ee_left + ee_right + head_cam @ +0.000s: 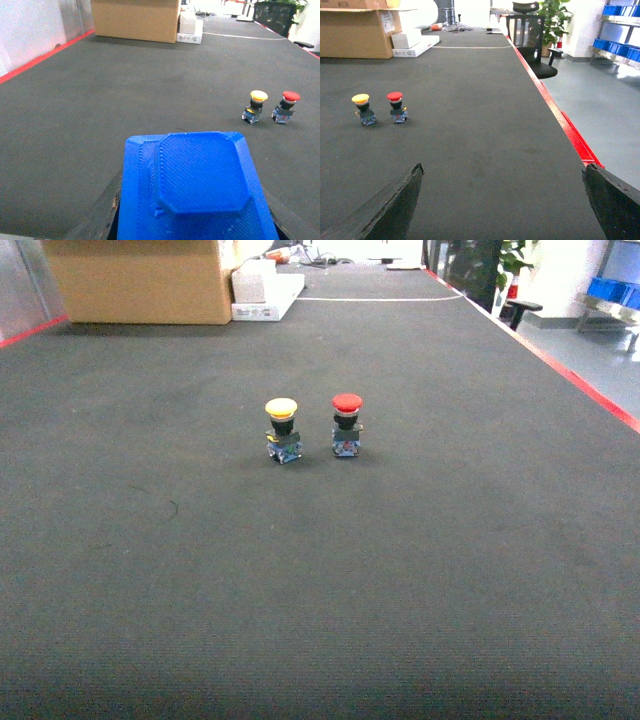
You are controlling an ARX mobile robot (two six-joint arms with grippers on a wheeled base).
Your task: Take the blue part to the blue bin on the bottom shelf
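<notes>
Dark matting [320, 590] stretches under us. Our left gripper [195, 220] is closed on the blue part [192, 192], seemingly rigid ribbed plastic, probably light, best clamped across its flat sides; our right gripper [502, 200] gapes empty.

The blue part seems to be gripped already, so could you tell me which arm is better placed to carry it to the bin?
Left. Its gripper holds the blue part; the right gripper is open and empty.
</notes>
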